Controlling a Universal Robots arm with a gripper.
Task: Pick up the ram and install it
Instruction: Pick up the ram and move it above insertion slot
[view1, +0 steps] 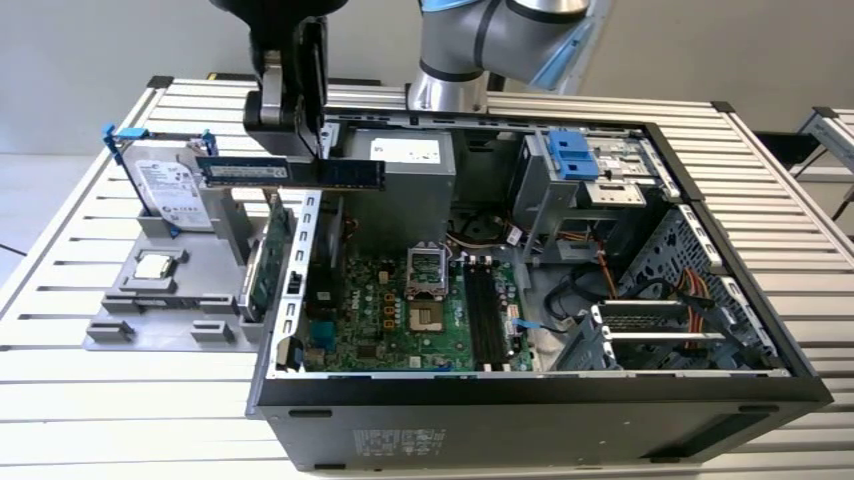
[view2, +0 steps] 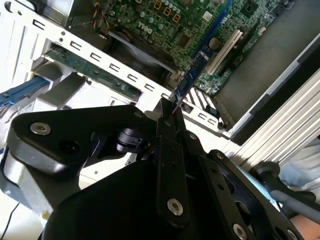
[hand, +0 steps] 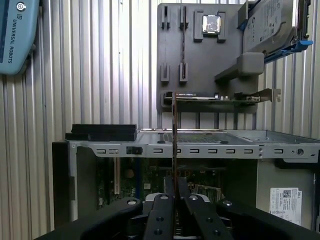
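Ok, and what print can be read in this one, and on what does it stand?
Sticker on the ram: too small to read.
Label on the hard drive: too small to read.
White sticker on the power supply: blurred.
Sticker on the computer case: too small to read.
Light-blue housing: a maker's name in white, not quoted.

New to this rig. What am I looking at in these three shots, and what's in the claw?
One robot arm with a black gripper. The exterior view is from a camera off the arm; both wrist views come from cameras riding near the gripper. On the slatted table sit an open computer case and a grey holder carrying a hard drive, a processor chip and a green card. The gripper is shut on the ram, a dark-blue memory stick, held in the air over the case wall beside the holder.
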